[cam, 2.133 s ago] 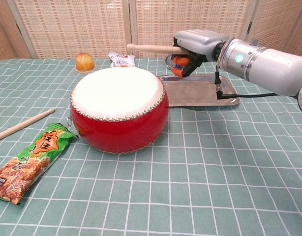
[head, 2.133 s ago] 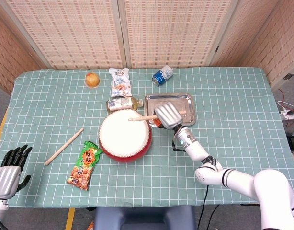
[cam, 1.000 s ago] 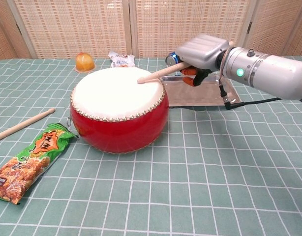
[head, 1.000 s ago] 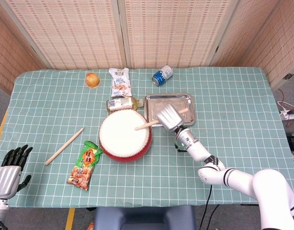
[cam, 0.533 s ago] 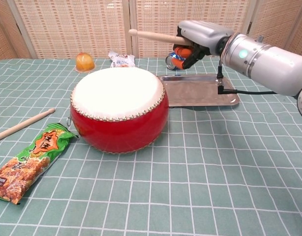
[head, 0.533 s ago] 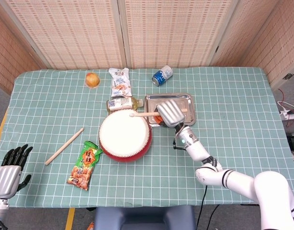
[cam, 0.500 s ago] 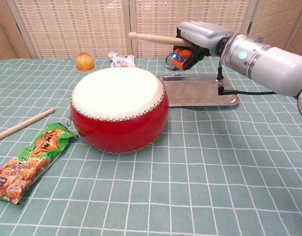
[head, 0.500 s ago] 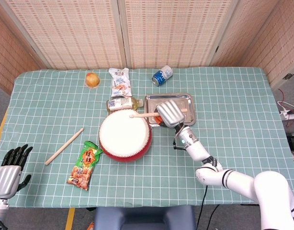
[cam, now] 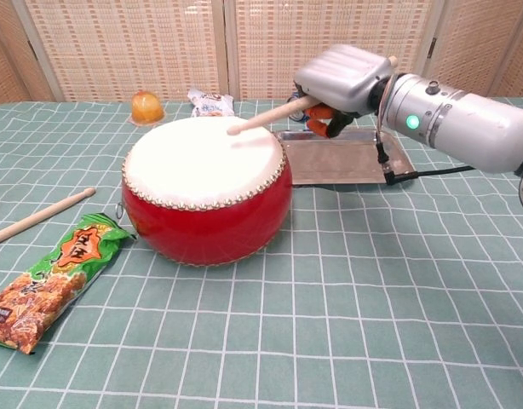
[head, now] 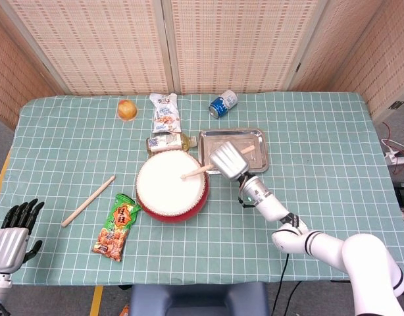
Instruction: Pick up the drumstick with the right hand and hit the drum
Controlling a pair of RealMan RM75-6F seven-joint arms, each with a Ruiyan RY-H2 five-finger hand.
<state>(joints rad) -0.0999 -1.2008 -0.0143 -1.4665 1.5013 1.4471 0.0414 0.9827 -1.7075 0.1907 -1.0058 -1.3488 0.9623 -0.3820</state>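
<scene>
- My right hand (cam: pixel 345 78) clamps the drumstick (cam: pixel 263 117), tip angled down to 8 o'clock, so it lands on the drum (cam: pixel 206 189) skin.
- My left hand (head: pixel 11 237) idles at the table's 7 o'clock corner, fingers apart, empty.

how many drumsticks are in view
2: one drumstick is gripped by the right hand, its tip over the drum; a spare drumstick lies on the table left of the drum.

Both views are bright and evenly lit from overhead, with soft, short shadows under the drum (cam: pixel 206 192). The metal tray (head: pixel 254 135) shows mild glare (nothing blown out). Focus is sharp; no obvious blur.
</scene>
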